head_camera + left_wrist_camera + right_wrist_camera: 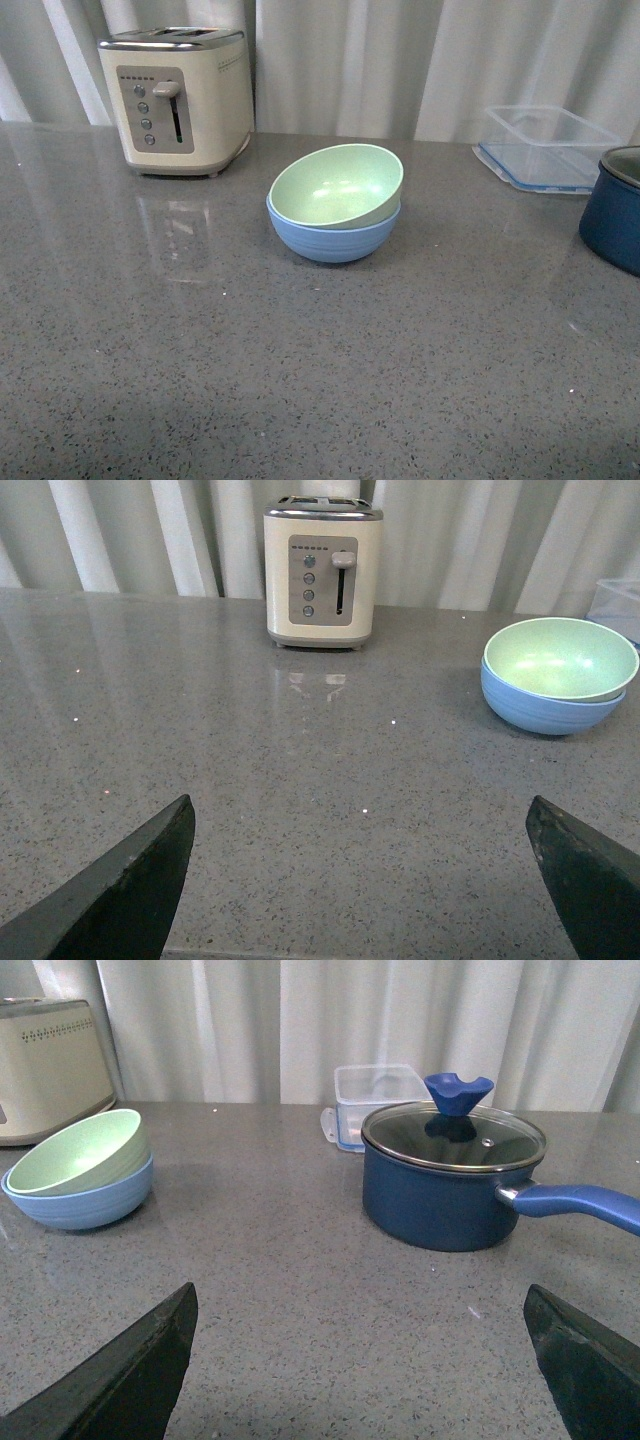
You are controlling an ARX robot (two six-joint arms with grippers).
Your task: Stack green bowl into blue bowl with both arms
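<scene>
- The green bowl (338, 185) sits nested inside the blue bowl (333, 238) near the middle of a grey speckled countertop (300, 380), tipped so its opening leans toward the camera and its far rim rides higher than the blue bowl's.
- A cream two-slot toaster (178, 98) stands behind and to the left of the stacked pair, well apart from it, against pale curtains (400, 60).
- To the right, a clear plastic container (545, 147) rests near the counter's back edge, with a dark navy pot (450, 1185), glass-lidded and blue-handled, just in front of it.
- The left gripper (365, 880) hangs over bare counter with its jaws spread wide, nothing between them, the bowls off to one side.
- The right gripper (365, 1365) likewise stands wide open and empty, between the bowls and the pot.
</scene>
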